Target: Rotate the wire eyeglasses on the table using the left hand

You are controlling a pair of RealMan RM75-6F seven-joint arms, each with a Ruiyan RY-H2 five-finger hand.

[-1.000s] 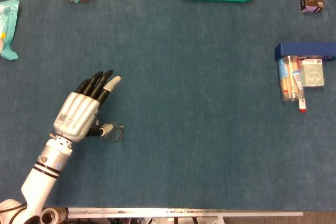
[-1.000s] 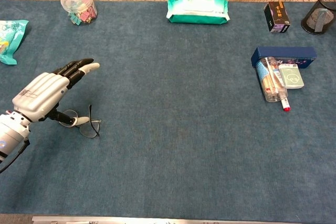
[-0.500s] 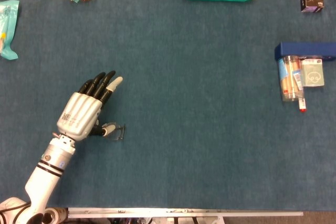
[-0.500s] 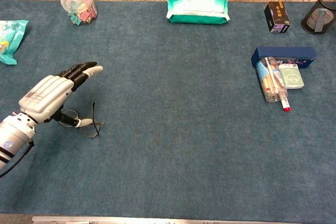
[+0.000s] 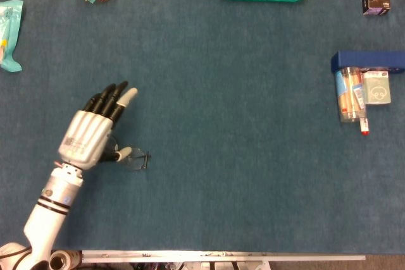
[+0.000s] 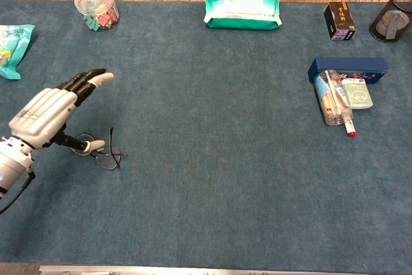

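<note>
While fingers stretch flat, robot hand (image 6: 44,116) thumb touches wire eyeglasses (image 6: 102,153).

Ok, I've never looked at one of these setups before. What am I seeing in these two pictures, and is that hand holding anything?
Both pictures show one moment from the robot's own two cameras: the head view looks almost straight down on the blue table, the chest view looks across it from lower.

The silver and black thing is the robot's left hand on its white arm. Its long fingers are stretched out above the table, and its thumb reaches down to the wire eyeglasses lying beneath it. It seems to touch the frame; a real grip cannot be made out. The right hand is in neither view.

Along the far edge lie a teal packet, a clear jar of coloured clips, a green pack of wipes, a small dark box and a black mesh cup. On the right lies a blue box with a clear tube beside it.
</note>
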